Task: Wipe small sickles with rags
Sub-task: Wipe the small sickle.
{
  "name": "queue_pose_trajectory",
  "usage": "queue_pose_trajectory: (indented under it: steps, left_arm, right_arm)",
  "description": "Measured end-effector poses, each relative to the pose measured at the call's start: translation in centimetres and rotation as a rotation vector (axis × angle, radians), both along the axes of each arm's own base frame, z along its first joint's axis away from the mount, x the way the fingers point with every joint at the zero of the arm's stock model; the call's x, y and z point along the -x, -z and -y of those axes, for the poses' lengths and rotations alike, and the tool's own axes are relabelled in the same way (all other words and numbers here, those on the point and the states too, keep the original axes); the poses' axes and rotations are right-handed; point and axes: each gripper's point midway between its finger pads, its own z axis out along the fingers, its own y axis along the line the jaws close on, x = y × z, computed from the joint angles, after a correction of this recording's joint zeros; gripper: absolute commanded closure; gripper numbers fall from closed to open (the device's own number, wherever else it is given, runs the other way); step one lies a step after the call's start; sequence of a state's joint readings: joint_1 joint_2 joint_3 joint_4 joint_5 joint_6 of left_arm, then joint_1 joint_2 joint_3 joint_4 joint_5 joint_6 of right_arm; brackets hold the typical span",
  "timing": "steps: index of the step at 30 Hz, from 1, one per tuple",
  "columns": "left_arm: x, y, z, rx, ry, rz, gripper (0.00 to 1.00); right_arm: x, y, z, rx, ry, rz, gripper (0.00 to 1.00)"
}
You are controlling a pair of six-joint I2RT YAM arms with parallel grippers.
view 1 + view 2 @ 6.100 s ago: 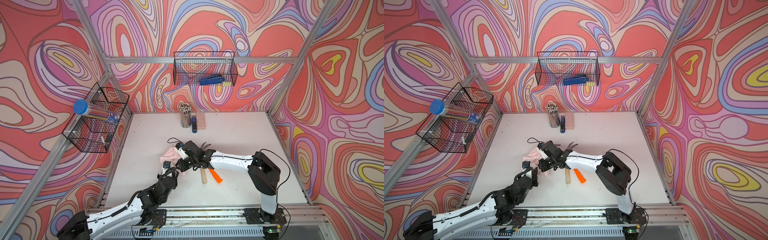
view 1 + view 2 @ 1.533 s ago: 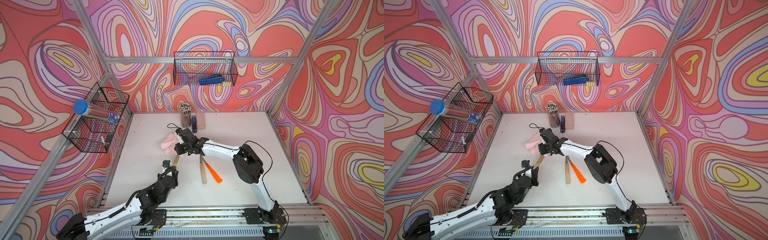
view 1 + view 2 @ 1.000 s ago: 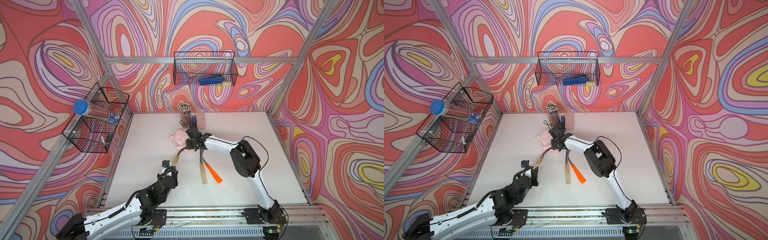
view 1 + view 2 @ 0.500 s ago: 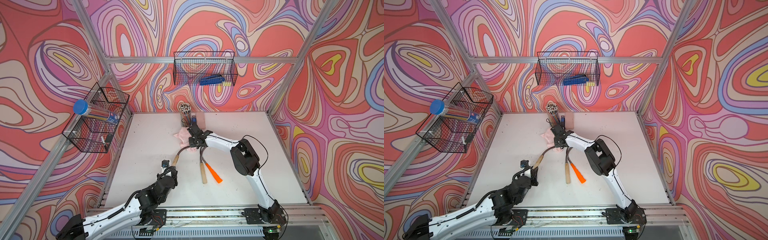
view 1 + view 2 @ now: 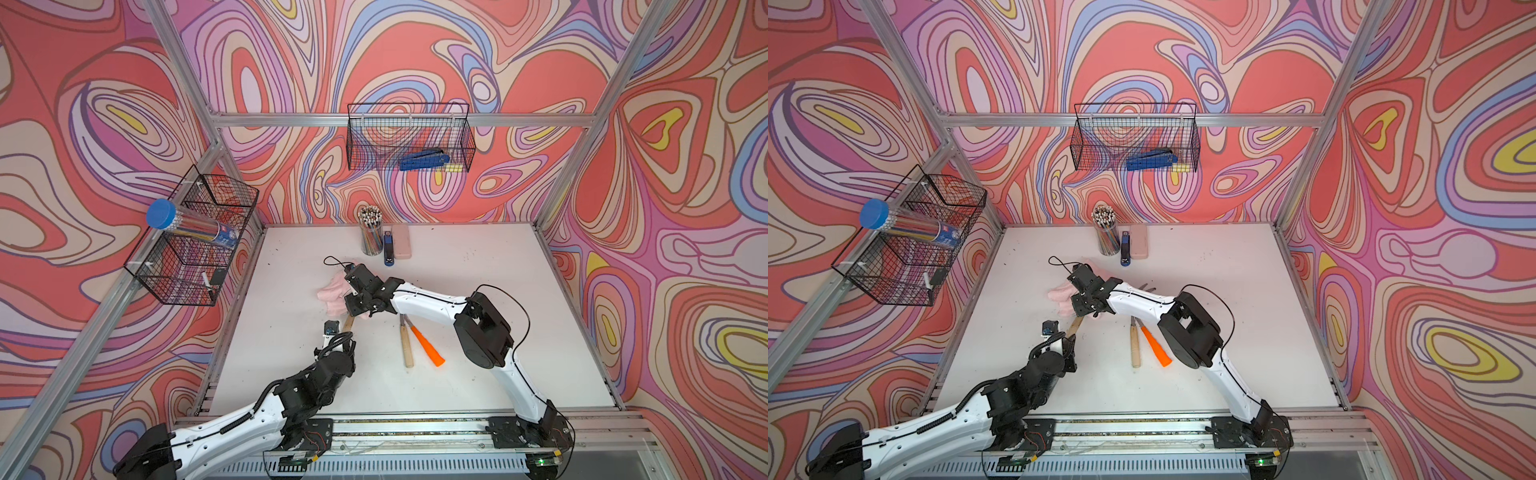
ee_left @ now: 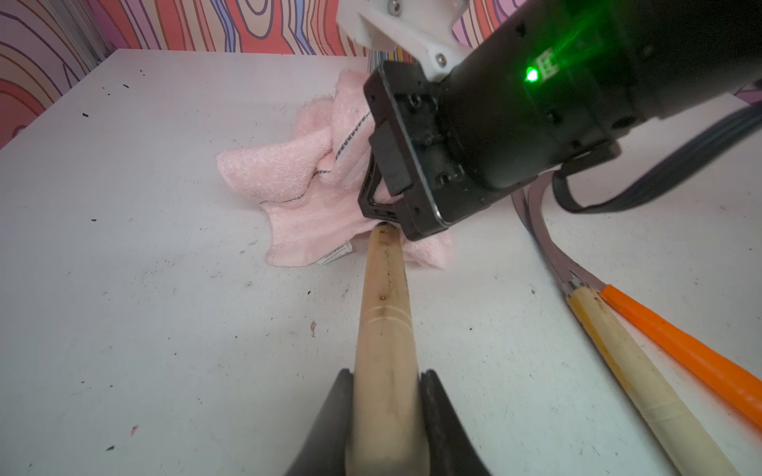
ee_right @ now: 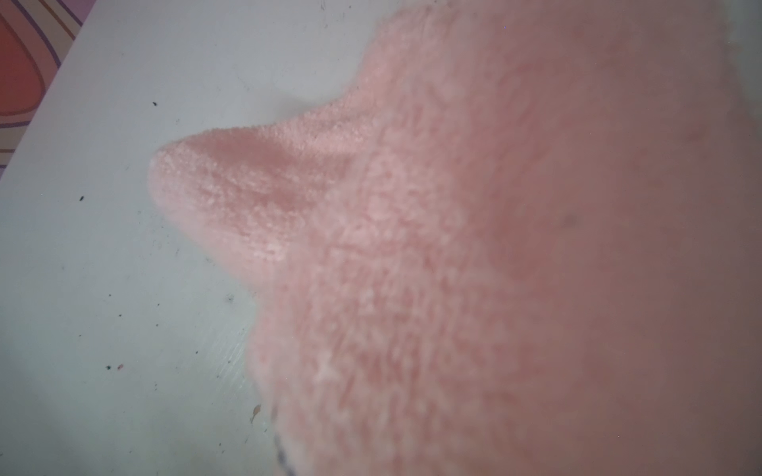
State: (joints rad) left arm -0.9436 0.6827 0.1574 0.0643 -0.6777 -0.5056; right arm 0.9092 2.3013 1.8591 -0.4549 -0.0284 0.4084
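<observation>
My left gripper [image 6: 387,373] is shut on the pale wooden handle [image 6: 385,296] of one small sickle, held low over the white table [image 5: 291,374]. Its blade is hidden under the pink rag [image 5: 332,293] and my right gripper [image 5: 357,305], which is shut on the rag right at the handle's far end. The rag [image 7: 412,247] fills the right wrist view and hides those fingers. In both top views the left gripper [image 5: 1065,343] sits below the handle [image 5: 1074,325]. Two more sickles lie side by side to the right, one wooden-handled [image 5: 407,349] and one orange-handled [image 5: 428,347].
A cup of pencils [image 5: 371,232], a blue stapler [image 5: 388,248] and a smooth pink case [image 5: 401,242] stand at the back edge. Wire baskets hang on the left wall [image 5: 195,241] and the back wall [image 5: 409,137]. Dark specks dot the table.
My right gripper has slid the rag back along the blade from near the pencil cup to the handle's end, covering the blade. The left gripper has held the handle still.
</observation>
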Motion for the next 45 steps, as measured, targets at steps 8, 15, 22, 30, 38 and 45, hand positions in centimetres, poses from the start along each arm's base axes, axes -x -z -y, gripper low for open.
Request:
queue_pose_trajectory:
  steps: [8,15,22,30,38,45]
  left_arm:
    - [0.0,-0.1,0.1,0.006,0.003,0.001,1.00]
    - [0.0,-0.6,0.1,0.027,0.006,0.015,1.00]
    - [0.1,-0.7,-0.1,0.024,0.001,0.017,1.00]
    - [0.1,-0.8,-0.1,0.026,-0.001,0.020,1.00]
    - [0.1,-0.8,-0.3,0.023,-0.006,0.021,1.00]
    - [0.0,-0.6,-0.9,0.001,-0.035,0.023,1.00]
  right_arm:
    - [-0.5,0.1,0.6,0.003,0.037,-0.039,1.00]
    - [-3.7,1.3,4.3,0.036,0.139,-0.074,1.00]
    - [-8.4,3.5,11.9,0.143,0.315,-0.079,1.00]
    - [-9.4,3.9,14.1,0.183,0.367,-0.071,1.00]
    - [-5.8,3.0,8.2,0.181,0.225,-0.041,1.00]
    - [-0.4,0.7,1.0,0.129,0.077,0.013,1.00]
